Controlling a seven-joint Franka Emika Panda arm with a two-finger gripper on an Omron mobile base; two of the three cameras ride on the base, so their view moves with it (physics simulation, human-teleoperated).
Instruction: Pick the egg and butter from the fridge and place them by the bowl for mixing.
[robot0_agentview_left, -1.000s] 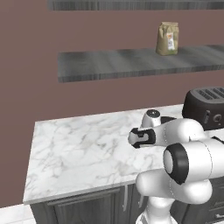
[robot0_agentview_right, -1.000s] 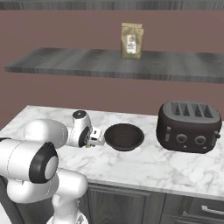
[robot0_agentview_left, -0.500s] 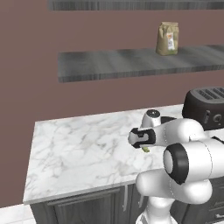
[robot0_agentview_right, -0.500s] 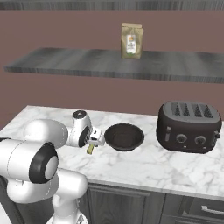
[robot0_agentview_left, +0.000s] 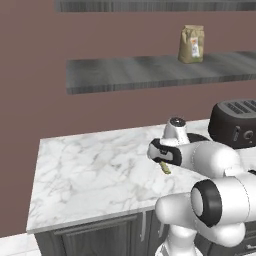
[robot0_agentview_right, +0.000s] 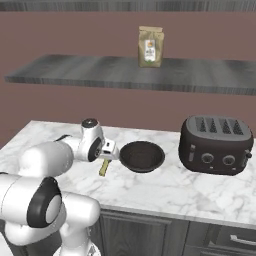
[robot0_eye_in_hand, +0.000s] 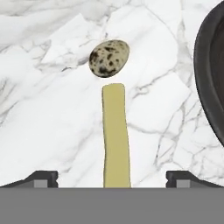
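- Step in hand, as judged: setting the butter (robot0_eye_in_hand: 116, 135) down by the bowl (robot0_agentview_right: 142, 156); the fridge part of the task looks finished.
- The end effector (robot0_eye_in_hand: 111, 178) hangs low over the counter (robot0_agentview_left: 95, 170), its tips spread wide with the butter between them. No tip visibly touches the stick, so it has been let go.
- In the right base view the butter (robot0_agentview_right: 104, 167) sits just left of the bowl, under the hand.
- The egg (robot0_eye_in_hand: 109, 58) lies on the counter just beyond the far end of the stick, nearly touching it.
- To do the step well: lift straight up, tips kept apart, without dragging the stick. Any push along its length would knock the egg, which is round and would likely roll on the polished stone.
- Materials: counter is white marble with grey veining, smooth and flat. Butter is a thin, pale olive-yellow stick, matte, slightly bowed. Egg is an oval, tan with dark speckles. Bowl is shallow, round, dark brown-black, with a thick rim.
- A dark boxy toaster (robot0_agentview_right: 216, 145) stands right of the bowl, well apart from the work.
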